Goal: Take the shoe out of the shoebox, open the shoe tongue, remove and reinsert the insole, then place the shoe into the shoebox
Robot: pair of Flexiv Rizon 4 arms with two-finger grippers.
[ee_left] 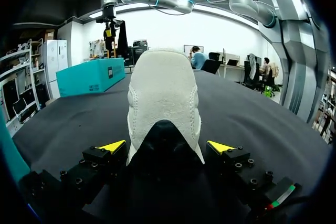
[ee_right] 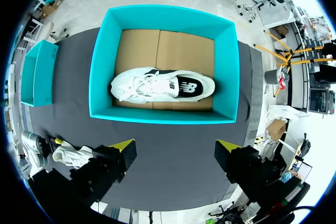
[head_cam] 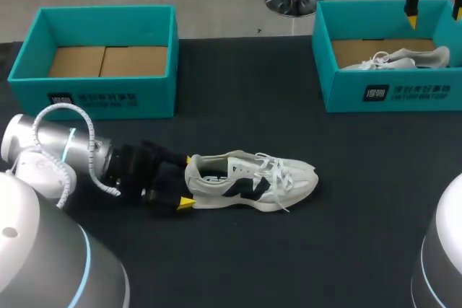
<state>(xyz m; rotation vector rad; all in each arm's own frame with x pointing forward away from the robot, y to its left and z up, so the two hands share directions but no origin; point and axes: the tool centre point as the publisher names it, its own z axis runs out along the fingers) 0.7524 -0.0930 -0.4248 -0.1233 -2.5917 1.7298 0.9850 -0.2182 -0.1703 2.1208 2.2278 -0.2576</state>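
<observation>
A white shoe with dark side panels (head_cam: 249, 182) stands on its sole on the dark table, toe pointing right. My left gripper (head_cam: 187, 181) sits at its heel, open, one yellow tip on each side. In the left wrist view the heel (ee_left: 164, 95) fills the space between the fingers (ee_left: 112, 146), and narrow gaps show on both sides. My right gripper (head_cam: 433, 14) hangs open high over the right teal shoebox (head_cam: 390, 95). The right wrist view looks straight down at that shoebox (ee_right: 100, 66), which holds a second white shoe (ee_right: 163, 86); the right gripper (ee_right: 175, 145) has nothing between its tips.
A second teal shoebox (head_cam: 94, 95) stands at the back left with only its cardboard floor showing. My left arm (head_cam: 58, 153) lies low along the table's left side. Bare dark table lies between the two boxes and in front of the shoe.
</observation>
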